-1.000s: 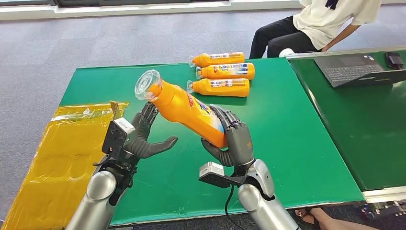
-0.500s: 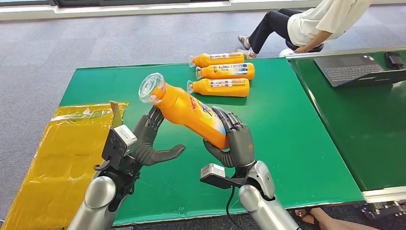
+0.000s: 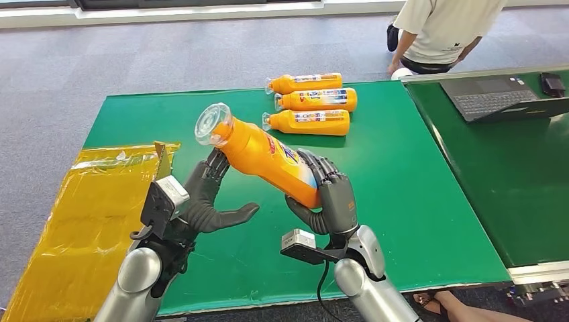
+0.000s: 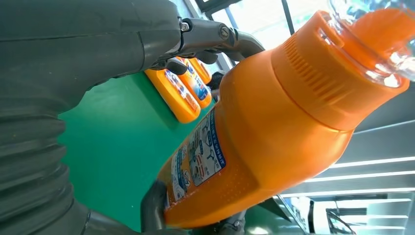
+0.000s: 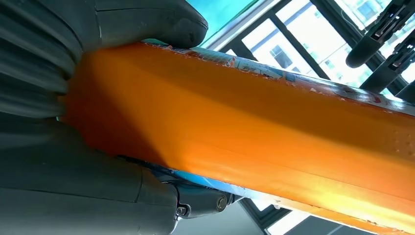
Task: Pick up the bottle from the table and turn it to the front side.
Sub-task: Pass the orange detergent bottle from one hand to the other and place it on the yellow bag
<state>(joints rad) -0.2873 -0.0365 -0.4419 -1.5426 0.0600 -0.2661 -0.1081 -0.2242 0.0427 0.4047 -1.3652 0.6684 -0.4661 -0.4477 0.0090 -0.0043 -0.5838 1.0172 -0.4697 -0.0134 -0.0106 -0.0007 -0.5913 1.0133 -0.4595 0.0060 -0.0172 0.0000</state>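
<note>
While tilted, orange bottle (image 3: 265, 157) shows clear cap (image 3: 212, 123).

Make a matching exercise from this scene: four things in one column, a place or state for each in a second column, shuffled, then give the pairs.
Things
1. held bottle
2. three bottles
3. laptop
4. yellow sheet

Places or states
A. lying side by side at the far side of the green table
B. draped over the table's left end
C. tilted in the air, base gripped by the right hand, left hand spread beneath its neck
D. open on the neighbouring table to the right

Pairs: 1-C, 2-A, 3-D, 4-B
</note>
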